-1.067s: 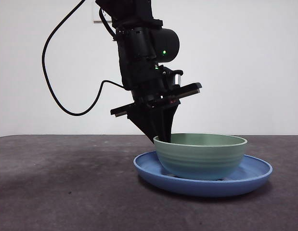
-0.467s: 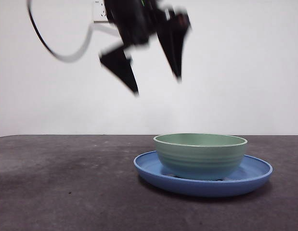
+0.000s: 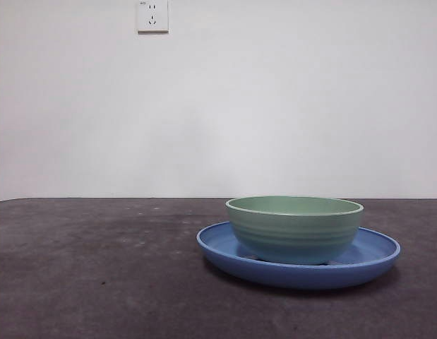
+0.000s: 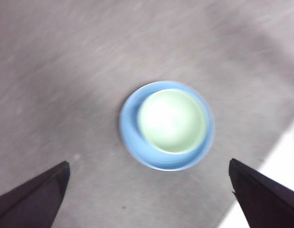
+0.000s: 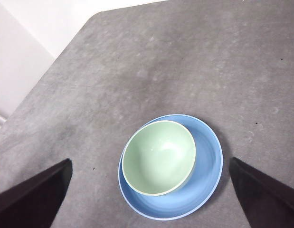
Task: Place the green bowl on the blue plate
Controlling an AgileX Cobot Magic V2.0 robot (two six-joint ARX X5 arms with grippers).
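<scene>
Confirm the placement first. The green bowl [image 3: 294, 227] sits upright inside the blue plate [image 3: 373, 258], and the plate rests flat on the bench [image 3: 98, 268]. In the right wrist view the bowl [image 5: 158, 157] lies off-centre, with one side close to the plate's rim [image 5: 211, 178] and a wider crescent of blue exposed on the opposite side. Judge the task as complete.

Check both grippers. The left gripper [image 4: 151, 209] hangs well above the bowl [image 4: 171, 121] and plate [image 4: 130, 137], off to one side of them, with its jaws spread wide and empty. The right gripper [image 5: 151, 209] is also well above the pair, jaws spread wide and holding nothing. Neither gripper appears in the front view.

Handling notes, as a judgement only:
- Treat the bowl as rigid and light; it looks like glazed ceramic or hard plastic, so it may chip if dropped.
- Expect the glossy plate to be slippery; the bowl could slide toward the rim if nudged.
- If you must regrasp, take the bowl by its rim wall, one jaw inside and one outside, on the side nearest the descending gripper.
- Do not pinch across the full width; the ridged outer wall curves and may slip.
</scene>
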